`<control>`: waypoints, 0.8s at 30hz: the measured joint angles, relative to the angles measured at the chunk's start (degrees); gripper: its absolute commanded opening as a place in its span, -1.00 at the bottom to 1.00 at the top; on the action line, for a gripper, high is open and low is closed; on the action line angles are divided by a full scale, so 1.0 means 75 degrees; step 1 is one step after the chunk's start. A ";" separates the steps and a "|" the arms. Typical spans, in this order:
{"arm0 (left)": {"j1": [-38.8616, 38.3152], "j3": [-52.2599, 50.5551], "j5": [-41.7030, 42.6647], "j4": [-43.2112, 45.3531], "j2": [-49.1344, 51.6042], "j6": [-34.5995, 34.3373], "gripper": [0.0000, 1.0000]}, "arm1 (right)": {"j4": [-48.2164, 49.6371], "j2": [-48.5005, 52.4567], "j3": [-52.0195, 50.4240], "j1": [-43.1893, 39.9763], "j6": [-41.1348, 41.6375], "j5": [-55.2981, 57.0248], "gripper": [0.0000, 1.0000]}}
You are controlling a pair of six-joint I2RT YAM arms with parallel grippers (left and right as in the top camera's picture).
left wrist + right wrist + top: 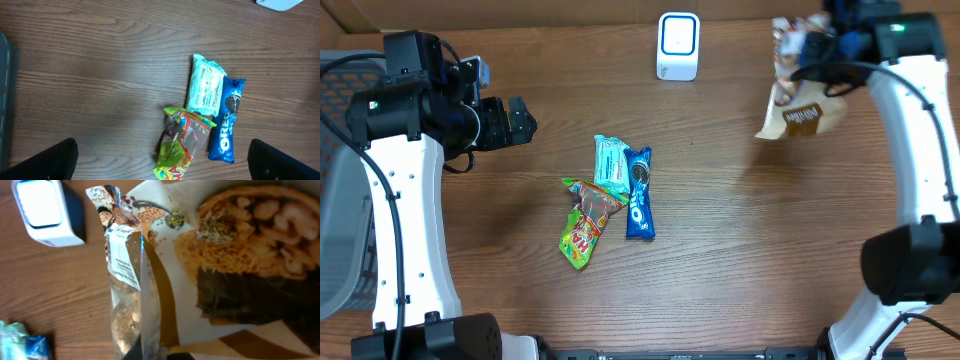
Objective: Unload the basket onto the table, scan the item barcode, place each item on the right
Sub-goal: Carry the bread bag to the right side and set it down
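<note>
**Pouch** [800, 112]: brown and white, at far right, raised above the surface [740, 250]. Its right side edge is clamped in the closed right end effector [810, 45]. The long axis runs far to near, with the near end leaning near-left and the logo face up.

**Scanner** [678, 45]: far centre, left of the pouch and apart from it.

**Mid-surface:** mint packet [610, 163], Oreo pack [638, 195] and candy bag [586, 222], all touching.

**Left end effector** [523, 122]: at left, jaws fully apart, holding nothing.

**Basket** [340, 200]: at the left edge; contents not discernible.
</note>
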 measured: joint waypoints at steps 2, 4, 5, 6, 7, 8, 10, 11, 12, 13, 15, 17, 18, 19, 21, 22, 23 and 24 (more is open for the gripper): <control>0.0003 0.0000 0.0000 0.0000 0.0000 0.0003 0.99 | 0.0012 0.0055 -0.0478 -0.0562 0.0114 -0.0699 -0.92; 0.0000 0.0000 0.0000 0.0000 0.0000 0.0000 0.99 | 0.0035 0.0085 -0.0924 -0.1037 0.0198 -0.1221 -0.92; 0.0000 0.0000 0.0000 0.0000 0.0000 0.0000 0.99 | 0.0064 0.0090 -0.1151 -0.1276 0.0221 -0.1422 -0.92; 0.0003 0.0000 0.0000 0.0000 0.0000 0.0000 0.99 | 0.0181 0.0093 -0.1591 -0.1716 0.0251 -0.1725 -0.92; 0.0003 0.0000 0.0000 0.0000 0.0000 0.0000 1.00 | 0.0181 0.0096 -0.1641 -0.1772 0.0254 -0.1760 -0.92; 0.0003 0.0000 0.0003 -0.0003 0.0000 0.0000 0.99 | 0.0309 0.0108 -0.1897 -0.2025 0.0265 -0.1859 -0.92; 0.0003 0.0000 0.0000 0.0000 0.0000 0.0000 1.00 | 0.0624 0.0114 -0.2477 -0.2474 0.0326 -0.1970 -0.93; 0.0003 0.0000 0.0000 0.0000 0.0000 0.0000 0.99 | 0.0778 0.0117 -0.2769 -0.2658 0.0382 -0.1955 -0.92; 0.0000 0.0000 0.0000 0.0000 0.0000 0.0000 0.99 | 0.0903 0.0117 -0.3016 -0.2792 0.0420 -0.1920 -0.92; 0.0003 0.0000 0.0000 -0.0003 0.0000 0.0000 0.99 | 0.1067 0.0117 -0.3334 -0.2952 0.0446 -0.1845 -0.93; 0.0003 0.0000 0.0000 0.0000 0.0000 0.0000 0.99 | 0.1274 0.0131 -0.3800 -0.3165 0.0507 -0.1690 -0.92; 0.0003 0.0000 0.0000 0.0000 0.0000 0.0000 0.99 | 0.1349 0.0146 -0.4100 -0.3311 0.0562 -0.1580 -0.68; 0.0003 0.0000 0.0000 0.0000 0.0000 0.0000 1.00 | 0.1326 0.0154 -0.4173 -0.3372 0.0618 -0.1550 -0.56; 0.0003 0.0000 0.0000 0.0000 0.0000 0.0000 0.99 | 0.1311 0.0157 -0.4202 -0.3418 0.0618 -0.1524 -0.46; 0.0003 0.0000 0.0003 0.0000 0.0000 0.0000 0.99 | 0.1241 0.0157 -0.4197 -0.3485 0.0574 -0.1489 -0.28; 0.0000 0.0000 0.0000 -0.0003 0.0000 0.0000 1.00 | 0.1148 0.0157 -0.4176 -0.3491 0.0545 -0.1480 -0.23; 0.0003 0.0000 0.0003 0.0000 0.0000 0.0000 1.00 | 0.1003 0.0157 -0.4130 -0.3494 0.0484 -0.1472 -0.21; 0.0003 0.0000 0.0000 0.0000 0.0000 0.0000 0.99 | 0.0775 0.0157 -0.4013 -0.3491 0.0402 -0.1463 -0.19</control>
